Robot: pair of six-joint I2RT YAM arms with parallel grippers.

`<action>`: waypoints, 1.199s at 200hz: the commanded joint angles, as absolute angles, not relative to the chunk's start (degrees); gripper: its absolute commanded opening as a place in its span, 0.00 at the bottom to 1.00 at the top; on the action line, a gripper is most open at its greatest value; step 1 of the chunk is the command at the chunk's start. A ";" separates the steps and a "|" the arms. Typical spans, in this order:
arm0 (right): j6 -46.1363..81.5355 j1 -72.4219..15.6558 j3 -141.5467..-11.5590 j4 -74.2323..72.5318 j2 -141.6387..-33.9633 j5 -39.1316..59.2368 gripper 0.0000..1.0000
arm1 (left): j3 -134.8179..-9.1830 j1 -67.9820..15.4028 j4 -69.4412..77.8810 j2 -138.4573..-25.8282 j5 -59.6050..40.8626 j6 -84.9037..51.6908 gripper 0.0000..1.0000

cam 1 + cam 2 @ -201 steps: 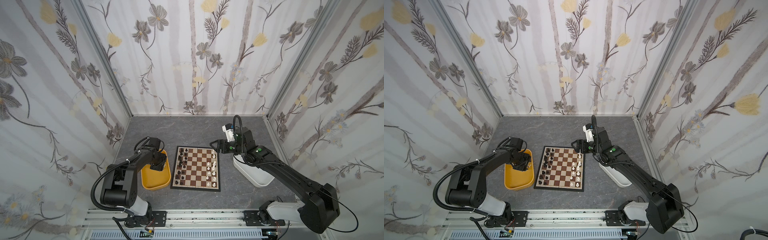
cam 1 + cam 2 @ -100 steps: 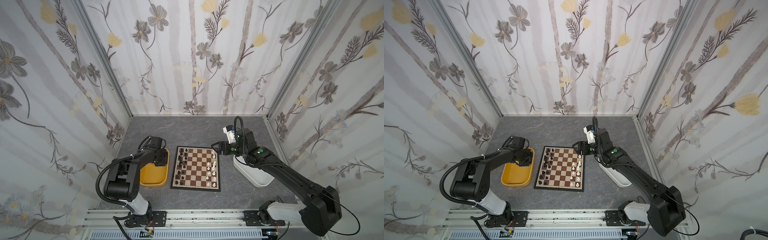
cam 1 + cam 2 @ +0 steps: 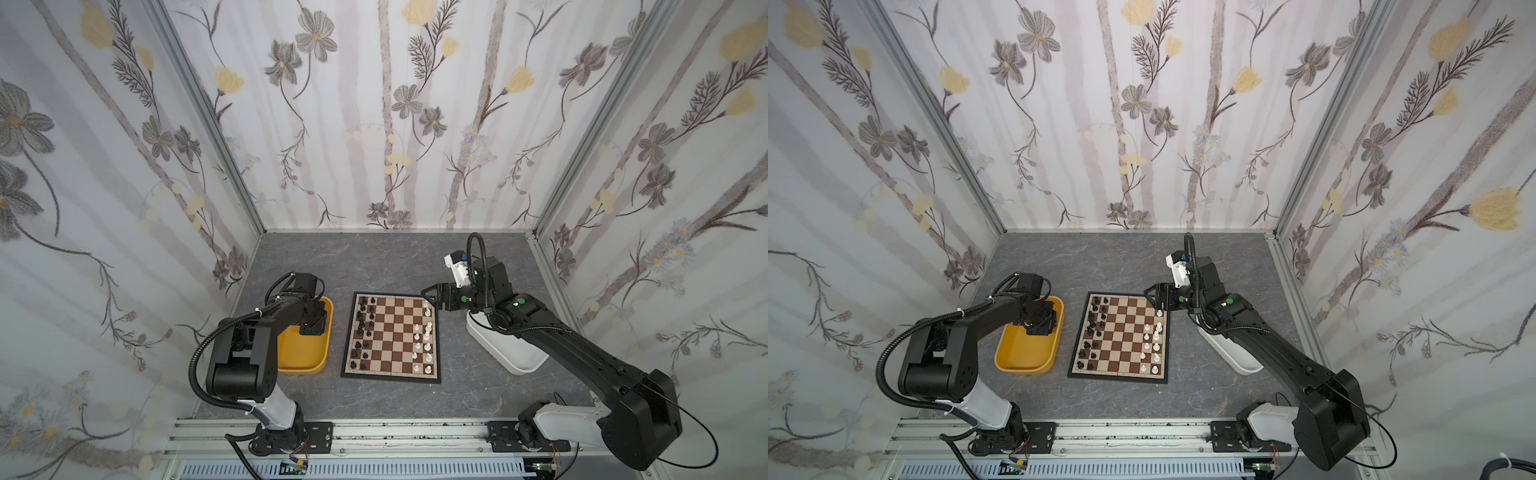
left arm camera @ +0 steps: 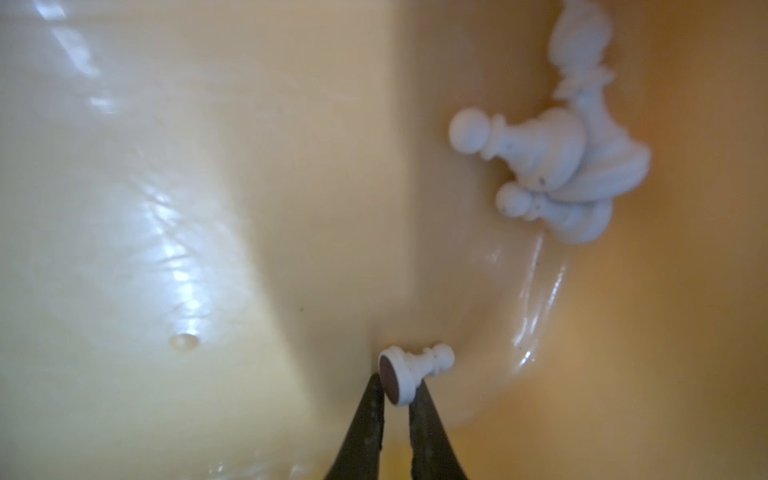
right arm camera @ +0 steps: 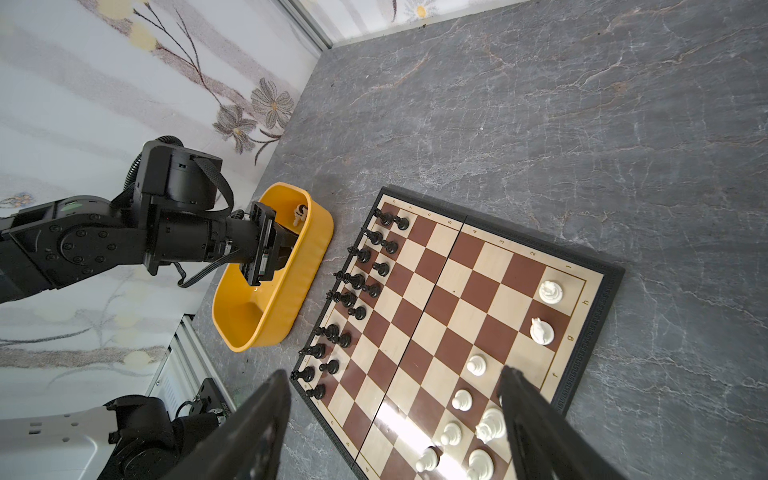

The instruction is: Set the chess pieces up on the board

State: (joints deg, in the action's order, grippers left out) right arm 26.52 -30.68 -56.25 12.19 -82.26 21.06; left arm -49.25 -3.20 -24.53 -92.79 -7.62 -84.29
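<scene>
You are on the pick-up step for a white man: in the left wrist view your left claw (image 4: 397,388) is clamped on the round felted base of a small white plastic pawn (image 4: 415,368) that lies on its side on the floor of the oblong yellow plastic tub (image 3: 303,357), just left of the flat brown-and-cream chessboard (image 3: 395,328) on the grey marbled counter (image 3: 374,257). A knot of three more white pieces (image 4: 552,166) waits deeper in that tub. On the board, the glossy black chessmen (image 3: 363,328) fill the two files nearest the tub, while the white chessmen (image 3: 426,336) opposite show gaps. Your right claw (image 5: 392,374) hangs over the board's far white corner, jaws wide apart and empty. Next, lift the pawn straight up clear of the tub wall and carry it across to a free white square. The grip is at the base with the pawn lying flat, so standing it upright will likely need care, and the right arm should give way.
</scene>
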 commanded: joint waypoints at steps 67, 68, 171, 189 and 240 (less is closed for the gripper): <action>28.65 -30.61 -56.34 8.28 -83.50 22.92 0.77 | -55.17 -1.15 -33.76 -91.03 -2.25 -66.66 0.37; 28.65 -30.60 -56.34 8.27 -83.50 22.93 0.77 | -55.23 -1.14 -33.89 -91.04 -2.18 -66.38 0.38; 29.44 -30.63 -54.93 6.55 -83.67 23.47 0.77 | -64.83 -2.16 -47.08 -100.00 -2.89 -32.02 0.69; 29.36 -30.64 -55.02 6.59 -83.60 23.53 0.77 | -65.30 -3.84 -47.81 -101.59 -3.38 -29.93 0.63; 29.35 -30.66 -54.76 6.85 -82.76 23.48 0.77 | -67.80 -5.95 -49.88 -105.04 0.19 -30.10 0.50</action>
